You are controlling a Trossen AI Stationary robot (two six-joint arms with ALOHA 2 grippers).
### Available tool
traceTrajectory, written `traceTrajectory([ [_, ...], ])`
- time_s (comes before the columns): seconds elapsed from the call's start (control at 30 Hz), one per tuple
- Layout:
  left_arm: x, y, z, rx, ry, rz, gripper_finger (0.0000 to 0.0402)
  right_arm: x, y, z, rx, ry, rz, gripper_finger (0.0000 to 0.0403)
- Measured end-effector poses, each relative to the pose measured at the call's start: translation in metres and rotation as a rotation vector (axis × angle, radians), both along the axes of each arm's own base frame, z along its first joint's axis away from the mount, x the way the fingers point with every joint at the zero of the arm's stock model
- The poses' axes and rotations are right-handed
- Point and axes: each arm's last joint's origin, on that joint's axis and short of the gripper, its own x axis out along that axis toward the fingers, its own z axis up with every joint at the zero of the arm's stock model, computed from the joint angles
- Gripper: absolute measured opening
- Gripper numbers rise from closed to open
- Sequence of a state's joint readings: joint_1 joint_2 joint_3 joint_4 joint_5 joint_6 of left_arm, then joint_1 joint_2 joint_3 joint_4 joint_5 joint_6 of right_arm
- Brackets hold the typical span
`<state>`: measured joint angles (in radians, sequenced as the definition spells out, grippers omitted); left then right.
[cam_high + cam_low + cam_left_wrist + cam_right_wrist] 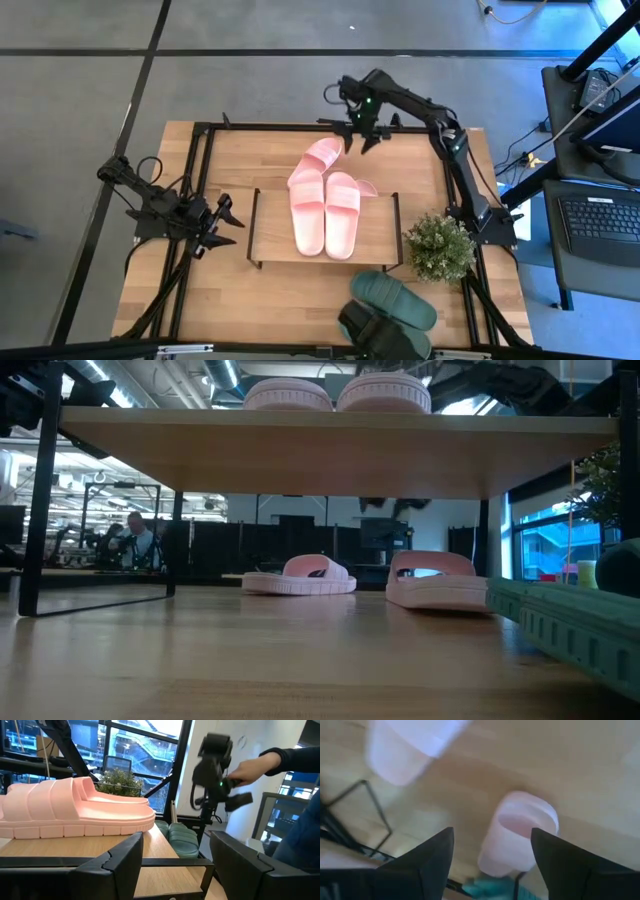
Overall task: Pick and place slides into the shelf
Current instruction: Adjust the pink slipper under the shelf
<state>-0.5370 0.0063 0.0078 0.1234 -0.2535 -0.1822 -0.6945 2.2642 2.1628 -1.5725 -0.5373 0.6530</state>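
Light wooden worktop (290, 300) at frame centre, on grey floor; desk with laptop at right edge. Potted plant (440, 248) at worktop lower right. Shelf (270, 235) at centre, carrying one pink pair (325, 210) on its top board. Second pink pair (318, 160) partly behind shelf, toward top of frame. Green pair (392, 305) at bottom centre-right. Right pincer (362, 135) spread, empty, hovering at upper centre, just above and right of second pink pair. Left pincer (222, 222) spread, empty, at middle left, beside shelf's left end.
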Motion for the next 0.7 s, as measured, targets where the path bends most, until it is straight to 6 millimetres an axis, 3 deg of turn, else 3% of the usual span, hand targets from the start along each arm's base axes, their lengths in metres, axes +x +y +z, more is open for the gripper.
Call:
traceTrajectory([
  [0.27, 0.0, 0.0, 0.0, 0.002, 0.003, -0.001, 0.0221, -0.006, 0.019, -0.047, 0.131, 0.15, 0.027, 0.0265],
  [0.7, 0.001, 0.0, -0.007, 0.069, 0.051, 0.003, 0.0221, -0.016, 0.007, -0.05, -0.02, 0.296, -0.001, 0.0265],
])
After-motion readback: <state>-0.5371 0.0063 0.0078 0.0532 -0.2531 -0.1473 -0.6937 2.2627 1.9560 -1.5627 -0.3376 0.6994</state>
